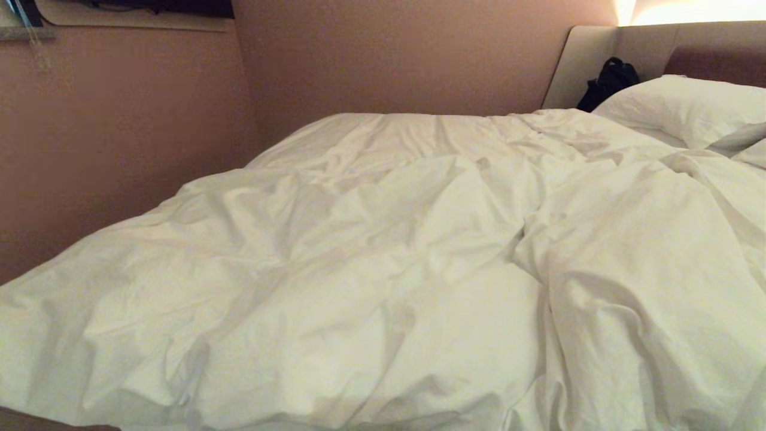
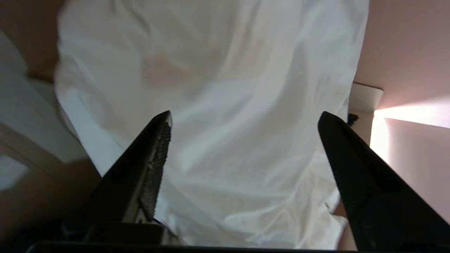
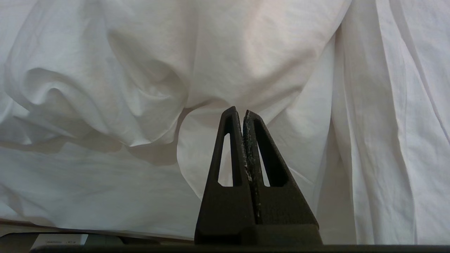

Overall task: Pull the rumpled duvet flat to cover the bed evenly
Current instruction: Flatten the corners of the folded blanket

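Left gripper (image 2: 244, 119): my fingers (image 2: 154, 154) spread wide, empty; duvet (image 2: 218, 105) fills gap ahead, edge draped over bed (image 2: 21, 102) side. Judging: lined up for fresh hold. Right gripper (image 3: 243, 114): fingers pressed together, empty, parked facing hanging duvet folds.

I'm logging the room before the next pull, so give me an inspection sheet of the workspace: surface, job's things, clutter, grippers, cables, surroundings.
Surface: bed, mattress hidden under bedding, beige headboard at the far right.
Job's things: duvet spread across the bed, heavily creased, a deep fold right of centre.
Clutter: black bag against the headboard; pillow beside it.
Grippers: left gripper open, nothing between its fingers; right gripper shut, empty, pointing at duvet folds.
Cables: a thin cord and a dark cable high on the wall at the far left.
Surroundings: pinkish wall along the bed's left side.
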Motion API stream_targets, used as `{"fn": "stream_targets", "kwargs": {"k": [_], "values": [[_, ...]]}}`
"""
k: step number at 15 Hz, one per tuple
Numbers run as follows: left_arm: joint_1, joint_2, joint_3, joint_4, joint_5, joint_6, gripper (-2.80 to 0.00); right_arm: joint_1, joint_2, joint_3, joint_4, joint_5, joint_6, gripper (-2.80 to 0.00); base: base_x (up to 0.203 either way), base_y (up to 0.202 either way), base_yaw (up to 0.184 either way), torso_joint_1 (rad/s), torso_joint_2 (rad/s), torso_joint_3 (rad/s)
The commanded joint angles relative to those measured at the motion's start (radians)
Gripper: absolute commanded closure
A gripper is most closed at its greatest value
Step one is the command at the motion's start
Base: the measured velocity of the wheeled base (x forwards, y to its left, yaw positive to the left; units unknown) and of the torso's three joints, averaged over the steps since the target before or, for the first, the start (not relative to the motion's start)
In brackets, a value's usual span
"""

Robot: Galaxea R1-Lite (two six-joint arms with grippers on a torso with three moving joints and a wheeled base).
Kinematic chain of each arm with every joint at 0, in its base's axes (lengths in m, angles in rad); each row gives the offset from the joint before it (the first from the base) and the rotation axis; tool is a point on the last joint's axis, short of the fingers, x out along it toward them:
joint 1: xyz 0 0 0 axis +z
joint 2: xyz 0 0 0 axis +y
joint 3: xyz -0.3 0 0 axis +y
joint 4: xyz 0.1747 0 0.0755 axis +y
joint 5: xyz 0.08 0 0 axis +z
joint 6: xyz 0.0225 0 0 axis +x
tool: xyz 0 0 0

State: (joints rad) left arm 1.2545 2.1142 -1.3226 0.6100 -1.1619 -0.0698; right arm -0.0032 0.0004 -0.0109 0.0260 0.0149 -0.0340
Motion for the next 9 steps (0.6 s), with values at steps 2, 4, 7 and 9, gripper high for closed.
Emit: {"fn": "stream_targets", "kwargs": {"k": [2,4,7,9], "values": [[0.004,0.054,-0.085,0.002,0.016,0.002,-2.80,0.000,0.000,0.000,0.000,0.000,-0.001,0.00,0.000,0.000,0.000,0.000,0.00,0.000],[0.004,0.111,-0.165,0.002,0.036,0.026,-2.80,0.000,0.000,0.000,0.000,0.000,0.000,0.00,0.000,0.000,0.000,0.000,0.00,0.000],[-0.006,0.195,-0.221,0.006,0.069,0.141,-2.80,0.000,0.000,0.000,0.000,0.000,0.000,0.00,0.000,0.000,0.000,0.000,0.00,0.000],[-0.037,0.212,-0.249,0.008,0.079,0.184,-2.80,0.000,0.000,0.000,0.000,0.000,0.000,0.00,0.000,0.000,0.000,0.000,0.00,0.000]]}}
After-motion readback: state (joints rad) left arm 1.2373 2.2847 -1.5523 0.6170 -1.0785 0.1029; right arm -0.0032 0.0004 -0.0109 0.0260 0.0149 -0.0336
